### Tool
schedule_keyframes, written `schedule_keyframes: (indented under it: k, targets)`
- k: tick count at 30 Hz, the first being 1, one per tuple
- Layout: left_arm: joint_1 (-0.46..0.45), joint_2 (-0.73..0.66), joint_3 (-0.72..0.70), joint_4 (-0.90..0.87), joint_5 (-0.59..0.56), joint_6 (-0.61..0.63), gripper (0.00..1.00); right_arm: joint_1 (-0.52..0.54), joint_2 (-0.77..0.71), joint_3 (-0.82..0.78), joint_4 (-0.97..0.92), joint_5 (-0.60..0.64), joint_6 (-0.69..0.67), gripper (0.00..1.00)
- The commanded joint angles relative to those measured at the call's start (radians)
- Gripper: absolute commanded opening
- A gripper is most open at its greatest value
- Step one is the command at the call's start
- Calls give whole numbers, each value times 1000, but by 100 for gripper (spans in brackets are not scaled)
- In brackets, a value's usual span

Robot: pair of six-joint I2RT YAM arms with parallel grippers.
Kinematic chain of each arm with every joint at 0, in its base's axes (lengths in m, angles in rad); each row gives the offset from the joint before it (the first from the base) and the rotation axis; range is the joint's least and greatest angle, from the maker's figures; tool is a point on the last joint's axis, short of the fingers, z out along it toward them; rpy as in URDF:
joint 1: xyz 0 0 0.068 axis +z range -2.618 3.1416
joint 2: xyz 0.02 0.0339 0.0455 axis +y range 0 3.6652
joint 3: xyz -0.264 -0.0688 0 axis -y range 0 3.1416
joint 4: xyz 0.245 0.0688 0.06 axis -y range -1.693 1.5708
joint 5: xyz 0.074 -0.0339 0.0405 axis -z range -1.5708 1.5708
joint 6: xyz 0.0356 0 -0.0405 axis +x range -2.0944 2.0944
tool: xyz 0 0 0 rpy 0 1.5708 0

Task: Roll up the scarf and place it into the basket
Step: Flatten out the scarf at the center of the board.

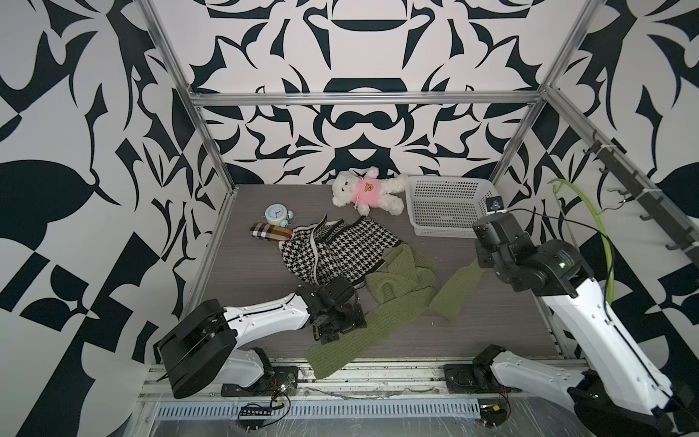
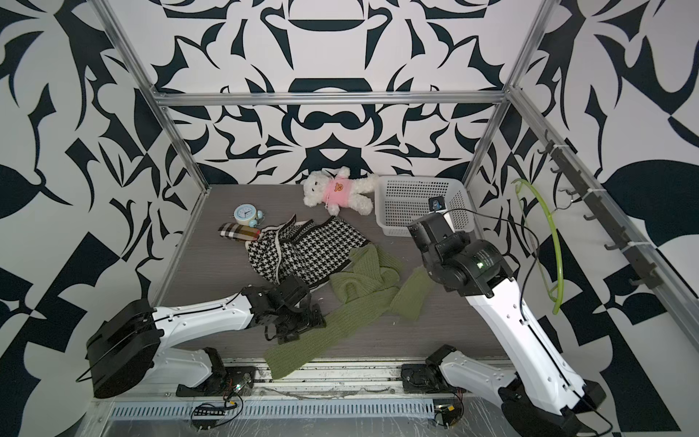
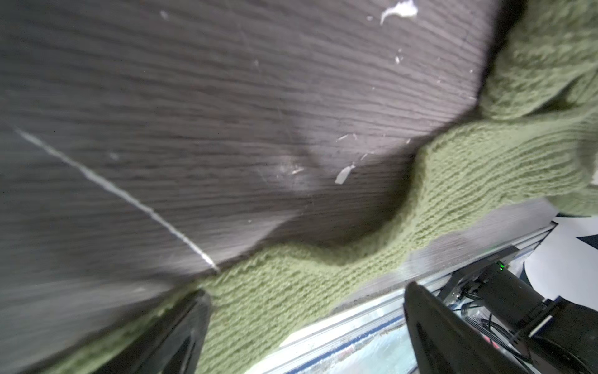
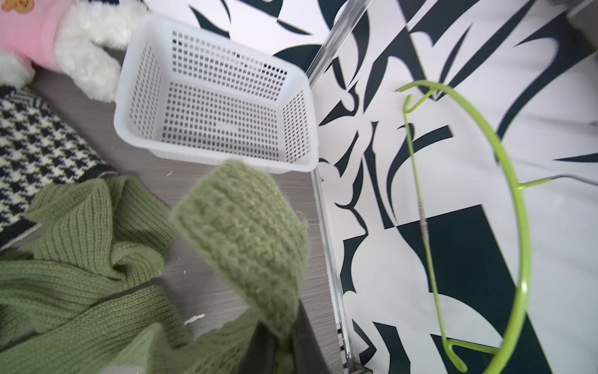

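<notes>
Right wrist view shows the right gripper (image 4: 284,343) clenched on one end of the green scarf (image 4: 242,226), the short flap standing up floppy above the dark fingers. Below their tips the fingers are cut off by the frame's edge, so how deep the bite goes is unclear. In both top views that gripper is hidden beneath its own wrist.

In a top view the scarf (image 1: 401,291) lies strung across the counter (image 1: 246,272), bunched in the middle beside a houndstooth cloth (image 1: 340,249). Its other end trails over the counter's front edge. The basket (image 1: 446,206) stands well apart at the back right, with nothing in it.

The left gripper (image 3: 305,291) is released, jaws wide, straddling the trailing strip. That view is clear enough, but contact cannot be judged.

The chunky rib knit looks light, soft and stretchy, with good friction. It should sag rather than hold shape, and a roll will likely loosen unless pinched across its full width. Ends or edges seem the best holds. Whether the middle bunch is knotted or merely folded I cannot tell.
</notes>
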Motion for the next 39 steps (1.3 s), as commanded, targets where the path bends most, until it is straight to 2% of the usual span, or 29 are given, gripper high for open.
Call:
schedule_keyframes:
  k: [1, 6, 11, 17, 19, 24, 31, 35, 39]
  targets:
    - [65, 96, -48, -34, -76, 67, 99, -4, -12, 40, 43, -5, -71, 12]
    - [248, 124, 54, -111, -159, 233, 99, -4, -7, -1, 106, -200, -107, 13]
    - [372, 204, 263, -234, -259, 386, 99, -4, -33, -112, 187, -534, -92, 13]
    - [458, 164, 341, -267, -220, 455, 99, 14, -111, -331, 290, -1018, -46, 15]
    - [463, 148, 360, -279, -179, 485, 99, 63, -137, -424, 345, -1057, 5, 15]
    - [451, 135, 387, -359, -12, 557, 99, 237, -184, -509, 412, -972, 97, 14]
    - [425, 27, 201, -311, 56, 452, 99, 259, -180, -435, 324, -858, 113, 12]
    - [421, 58, 116, -221, 115, 425, 99, 258, -155, -307, 192, -657, 154, 10]
    - [415, 144, 48, -118, 162, 388, 99, 255, -114, -81, -47, -279, 228, 10]
